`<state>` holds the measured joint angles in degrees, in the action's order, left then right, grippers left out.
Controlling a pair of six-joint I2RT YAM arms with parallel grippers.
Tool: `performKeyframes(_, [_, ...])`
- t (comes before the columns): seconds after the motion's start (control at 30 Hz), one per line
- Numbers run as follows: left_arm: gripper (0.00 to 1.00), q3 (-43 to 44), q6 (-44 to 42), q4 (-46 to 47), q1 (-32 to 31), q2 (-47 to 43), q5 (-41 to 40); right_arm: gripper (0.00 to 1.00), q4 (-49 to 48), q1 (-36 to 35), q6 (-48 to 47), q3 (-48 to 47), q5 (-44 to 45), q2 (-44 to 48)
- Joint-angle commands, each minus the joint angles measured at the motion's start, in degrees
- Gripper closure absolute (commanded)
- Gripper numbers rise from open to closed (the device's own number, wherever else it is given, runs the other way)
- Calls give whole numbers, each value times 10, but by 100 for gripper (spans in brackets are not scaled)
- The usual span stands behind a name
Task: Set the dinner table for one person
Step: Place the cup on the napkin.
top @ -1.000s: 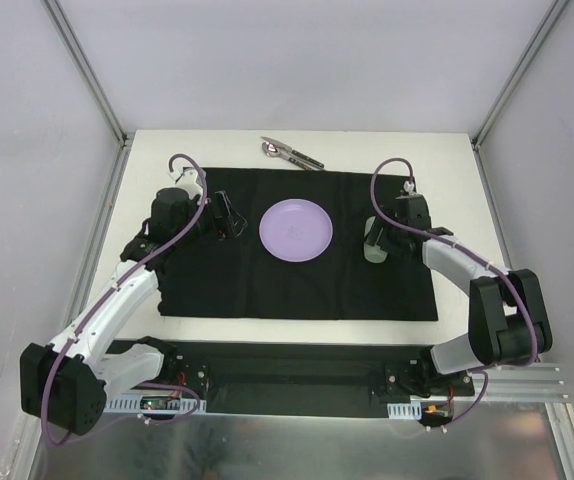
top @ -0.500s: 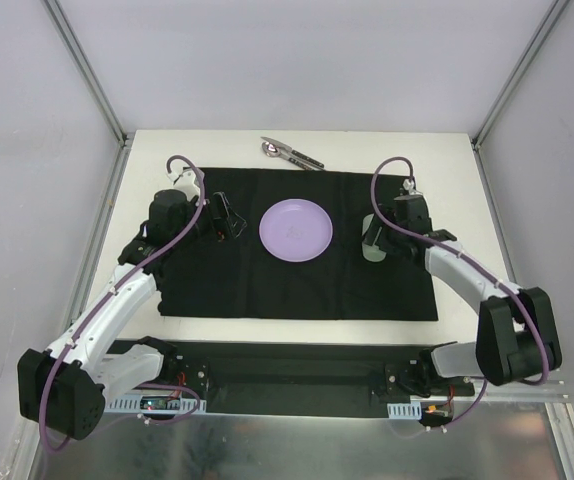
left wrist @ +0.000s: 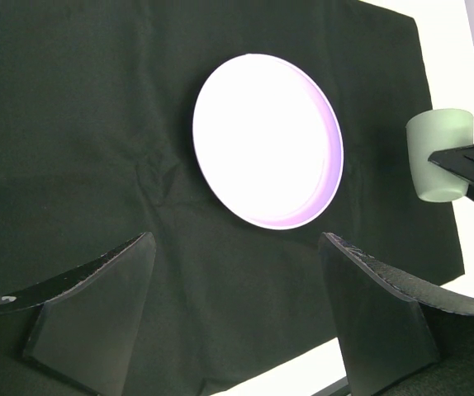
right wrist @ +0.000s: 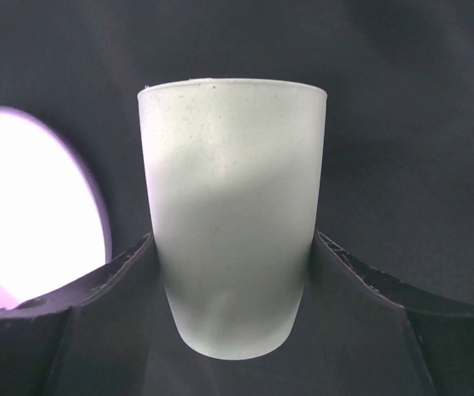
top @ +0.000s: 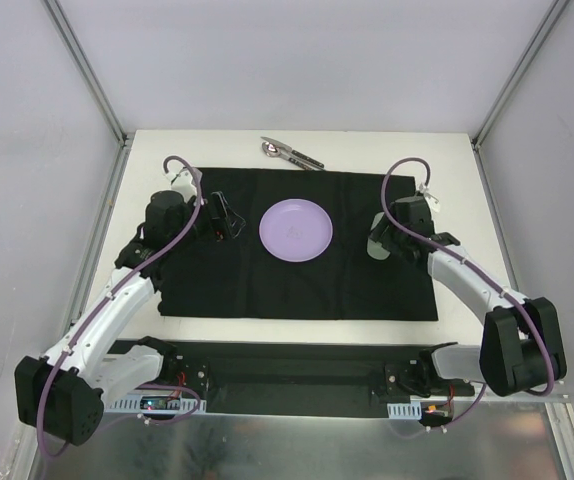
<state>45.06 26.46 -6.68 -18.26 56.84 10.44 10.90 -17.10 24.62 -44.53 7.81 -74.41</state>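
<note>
One white table (top: 387, 150) carries a black mat (top: 267, 290). Over the mat, the right claw (right wrist: 233, 239) is grasping a pale green cup (right wrist: 233, 165) right of the purple plate (top: 295, 230). The left claw (left wrist: 235, 247) hangs released, holding nothing, left of the plate.

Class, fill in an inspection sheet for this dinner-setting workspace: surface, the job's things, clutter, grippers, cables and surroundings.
Surface: white dinner table, with a black mat covering its middle.
Job's things: purple plate at the mat's centre; pale green cup at the mat's right side; cutlery on bare table beyond the mat's far edge.
Clutter: nothing seen.
Grippers: left gripper open and empty, over the mat left of the plate; right gripper shut on the cup, fingers against its sides.
Cables: purple cable looping over the left arm, another over the right.
Surroundings: plain pale walls, grey frame rails.
</note>
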Motion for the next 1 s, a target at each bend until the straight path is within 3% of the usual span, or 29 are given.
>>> performKeyframes(0.0, [19, -6, 3, -6, 6, -20, 14, 73, -24, -25, 144, -1, 126, -4])
performKeyframes(0.1, [19, -9, 4, -11, 6, -30, 14, 76, -21, -52, 233, -17, 225, -44])
performKeyframes(0.2, [19, -10, 5, -18, 7, -42, 14, 80, 26, -73, 297, -91, 310, -126])
performKeyframes(0.33, [19, -8, 1, -34, 6, -63, 6, 84, 111, -86, 370, -203, 353, -222])
performKeyframes(0.47, [19, -8, -9, -53, 7, -79, -4, 80, 163, -103, 414, -263, 370, -281])
performKeyframes(0.5, [19, -8, -11, -58, 7, -81, -6, 75, 168, -105, 419, -271, 368, -291])
performKeyframes(0.53, [19, -8, -11, -60, 7, -84, -7, 54, 171, -106, 418, -274, 367, -297])
performKeyframes(0.63, [19, -8, -15, -64, 7, -84, -9, 21, 170, -109, 421, -279, 364, -308])
performKeyframes(0.77, [19, -8, -13, -64, 7, -81, -9, 9, 170, -108, 412, -277, 365, -311])
performKeyframes(0.97, [19, -4, -10, -64, 7, -74, -7, 5, 169, -109, 396, -276, 371, -295])
